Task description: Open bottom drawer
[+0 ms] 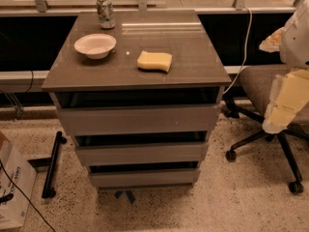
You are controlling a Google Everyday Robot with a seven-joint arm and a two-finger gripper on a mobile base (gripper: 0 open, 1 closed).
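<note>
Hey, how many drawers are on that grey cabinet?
3, stacked: the top drawer under the tabletop, the middle drawer below it, the bottom drawer lowest. The claw hangs at right, by the chair.

Grey cabinet top (193, 57): bowl (95, 45), can (105, 12), yellow sponge (154, 61), apart. Perhaps gripper (285, 105) at right edge, near chair (258, 83).

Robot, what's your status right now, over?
Gripper far right, over the office chair, off the cabinet. Bottom drawer looks shut. Nothing seen blocking its front.
</note>
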